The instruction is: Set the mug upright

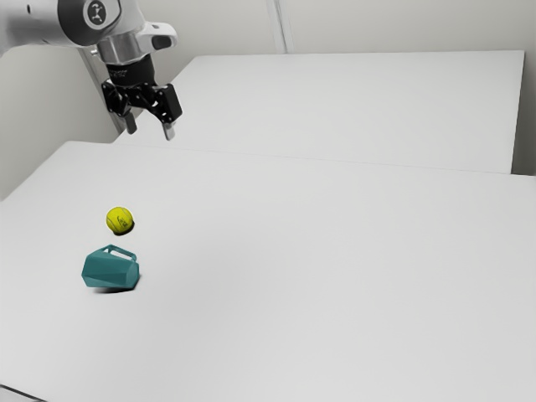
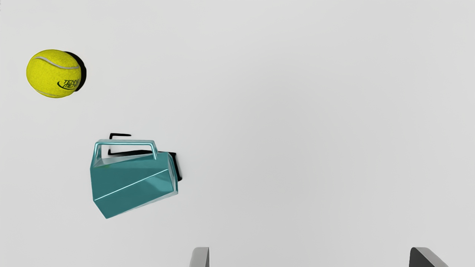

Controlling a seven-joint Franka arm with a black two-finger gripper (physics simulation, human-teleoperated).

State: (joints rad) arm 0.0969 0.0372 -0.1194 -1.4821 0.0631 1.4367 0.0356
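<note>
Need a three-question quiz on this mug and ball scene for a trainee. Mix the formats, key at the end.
1. True or false: the mug stands upright on the table.

2. Multiple choice: where is the mug's handle?
A) on the side toward the tennis ball
B) on the side away from the tennis ball
C) pressed flat under the mug

3. Fill in the blank: the gripper has its fingers apart with nothing between them, so it is ____.

Key: 1. false; 2. A; 3. open

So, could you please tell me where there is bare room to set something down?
The table is bare from the mug and tennis ball to the exterior view's right, and beyond the ball; the gap between ball and mug is tight.
</note>
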